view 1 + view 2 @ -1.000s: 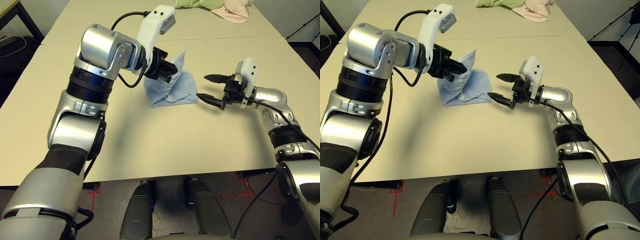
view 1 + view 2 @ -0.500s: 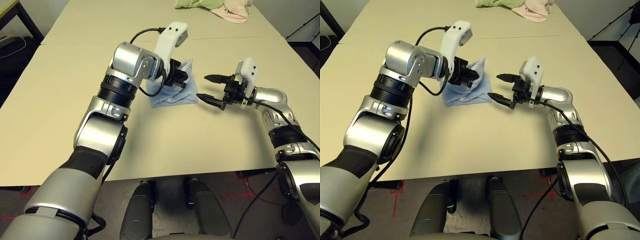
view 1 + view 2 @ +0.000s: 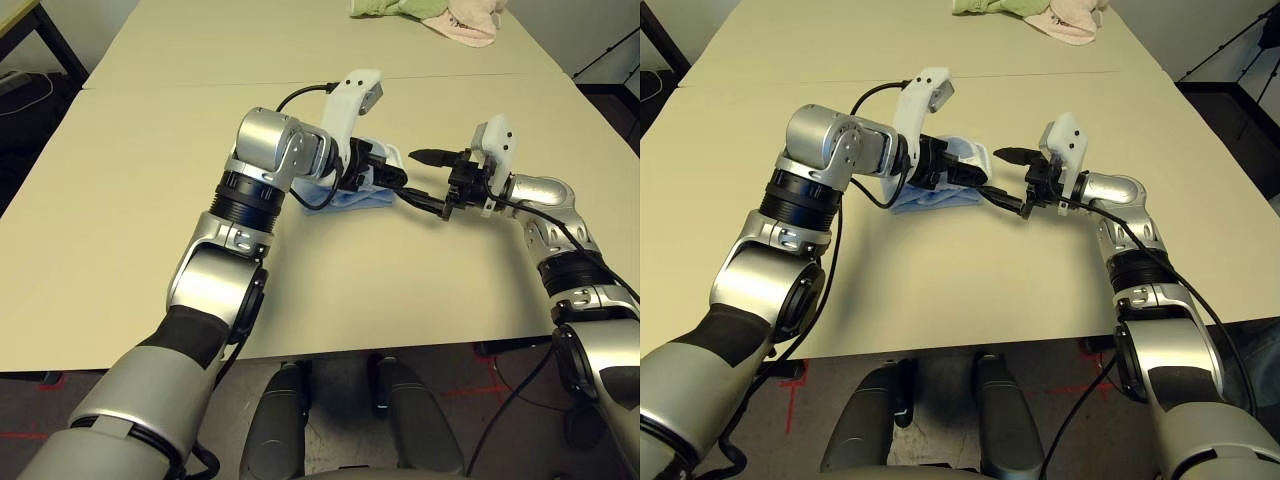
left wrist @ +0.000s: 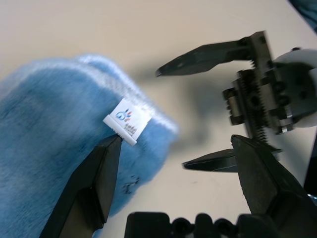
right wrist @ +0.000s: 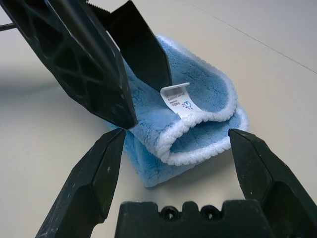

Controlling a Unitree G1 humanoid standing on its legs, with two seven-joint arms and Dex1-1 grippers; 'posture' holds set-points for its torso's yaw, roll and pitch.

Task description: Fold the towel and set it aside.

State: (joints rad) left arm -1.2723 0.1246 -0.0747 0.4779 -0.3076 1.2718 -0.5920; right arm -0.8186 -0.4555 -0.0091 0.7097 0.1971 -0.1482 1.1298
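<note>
The light blue towel lies folded on the table, white edging and a small white label facing my right gripper. My left gripper hangs open just over the towel's right end, with nothing between its fingers. One left finger tip is close to the label. My right gripper is open and empty just to the right of the towel, its tips almost meeting the left gripper. The two grippers point at each other.
A green cloth and a pink cloth lie at the table's far edge. A seam crosses the table behind the towel. Bare tabletop spreads in front of the towel and to its left.
My left gripper has opened and let go of the towel. It swung right toward the right gripper, and the raised towel now lies flat and folded. The right arm has not moved.
</note>
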